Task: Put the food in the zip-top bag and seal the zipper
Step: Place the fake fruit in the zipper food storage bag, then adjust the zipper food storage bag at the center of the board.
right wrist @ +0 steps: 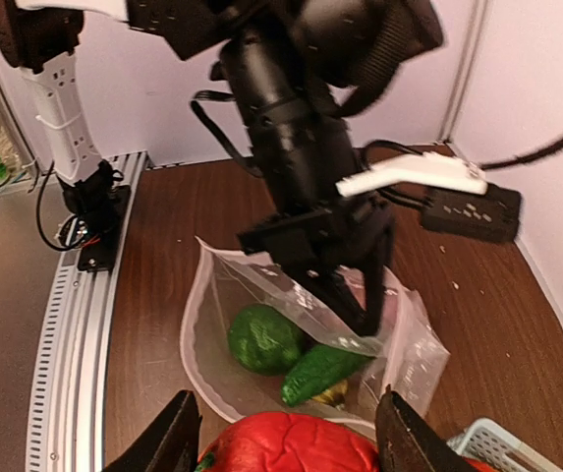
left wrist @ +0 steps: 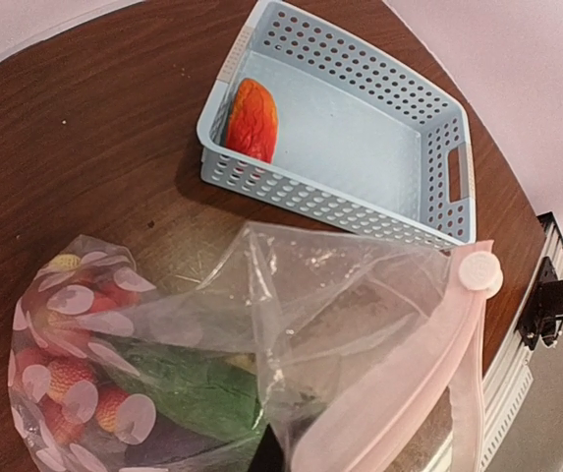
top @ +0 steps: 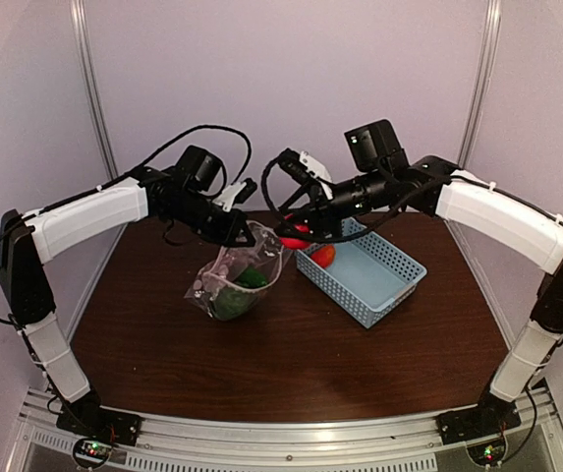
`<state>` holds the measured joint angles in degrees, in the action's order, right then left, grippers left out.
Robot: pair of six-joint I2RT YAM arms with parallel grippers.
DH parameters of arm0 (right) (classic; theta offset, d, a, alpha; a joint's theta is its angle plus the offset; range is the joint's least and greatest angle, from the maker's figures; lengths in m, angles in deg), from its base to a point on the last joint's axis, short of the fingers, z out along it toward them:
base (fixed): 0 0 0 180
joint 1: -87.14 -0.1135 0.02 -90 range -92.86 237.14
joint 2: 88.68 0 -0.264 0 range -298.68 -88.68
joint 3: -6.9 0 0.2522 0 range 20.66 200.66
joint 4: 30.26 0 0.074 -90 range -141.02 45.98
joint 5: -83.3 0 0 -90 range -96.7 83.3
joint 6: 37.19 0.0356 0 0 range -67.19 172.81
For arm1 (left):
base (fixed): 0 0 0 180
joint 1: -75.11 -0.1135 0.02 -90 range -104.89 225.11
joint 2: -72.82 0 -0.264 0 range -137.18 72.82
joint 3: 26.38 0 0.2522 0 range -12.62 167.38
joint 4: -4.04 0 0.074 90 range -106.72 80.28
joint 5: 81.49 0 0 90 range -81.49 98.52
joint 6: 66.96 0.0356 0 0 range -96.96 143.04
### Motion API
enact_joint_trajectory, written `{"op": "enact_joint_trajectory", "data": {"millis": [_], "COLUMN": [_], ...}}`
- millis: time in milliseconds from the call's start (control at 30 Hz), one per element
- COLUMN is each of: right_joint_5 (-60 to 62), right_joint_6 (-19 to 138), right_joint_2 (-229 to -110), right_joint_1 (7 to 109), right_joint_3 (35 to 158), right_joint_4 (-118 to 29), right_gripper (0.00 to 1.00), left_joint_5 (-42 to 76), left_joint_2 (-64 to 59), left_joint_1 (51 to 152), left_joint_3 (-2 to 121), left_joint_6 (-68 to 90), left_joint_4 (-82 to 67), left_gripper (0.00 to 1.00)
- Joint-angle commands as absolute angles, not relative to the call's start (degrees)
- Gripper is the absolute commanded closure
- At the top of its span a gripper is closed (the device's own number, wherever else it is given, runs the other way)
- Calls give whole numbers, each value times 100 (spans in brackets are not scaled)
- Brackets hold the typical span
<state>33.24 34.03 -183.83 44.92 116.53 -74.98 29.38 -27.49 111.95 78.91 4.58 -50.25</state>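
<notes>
Holding, right gripper (right wrist: 287,413): fingers closed against both sides of a lobed red food piece (right wrist: 291,447), at the bottom centre of the right wrist view, above the bag's open mouth.
Left gripper (top: 245,234): jaws pinched together on the upper edge of the zip-top bag (top: 232,280), lifting that edge off the table (top: 291,364), left of centre in the top view.
Bag mouth: open and facing the right gripper; the pale zipper (left wrist: 389,393) runs along the lower right of the left wrist view.
Bag contents: green pepper (right wrist: 261,339) and cucumber (right wrist: 320,369) side by side, strawberries (left wrist: 65,379) at lower left.
Basket (top: 389,285): just right of the bag, holding one orange-red piece (left wrist: 252,118) against its left wall.
</notes>
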Motion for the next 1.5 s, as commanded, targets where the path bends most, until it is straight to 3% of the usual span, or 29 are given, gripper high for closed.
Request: {"op": "enact_joint_trajectory", "data": {"millis": [0, 600, 900, 1300, 1467], "right_joint_5": [3880, 3474, 3378, 2931, 2519], "right_joint_6": [3197, 2545, 2846, 694, 538], "right_joint_2": [-18733, -19873, -19869, -19063, -18881], "right_joint_1": [4093, 3783, 3781, 3715, 3487], "right_joint_3": [12061, 12473, 12710, 12658, 12138], "right_joint_4": [-7437, -6851, -6925, -9402, -9398], "right_gripper": [48, 49, 17, 39, 46], "left_joint_5": [3049, 3336, 3307, 3277, 3277], "left_joint_2": [-2603, -2621, -2649, -2580, -2618], "left_joint_1": [11202, 11203, 11203, 11203, 11203], "left_joint_3": [7795, 8221, 8206, 8143, 8155], "left_joint_6": [400, 666, 729, 759, 749], "left_joint_4": [-4666, -5085, -5085, -5085, -5085], "left_gripper": [100, 100, 100, 100, 100]}}
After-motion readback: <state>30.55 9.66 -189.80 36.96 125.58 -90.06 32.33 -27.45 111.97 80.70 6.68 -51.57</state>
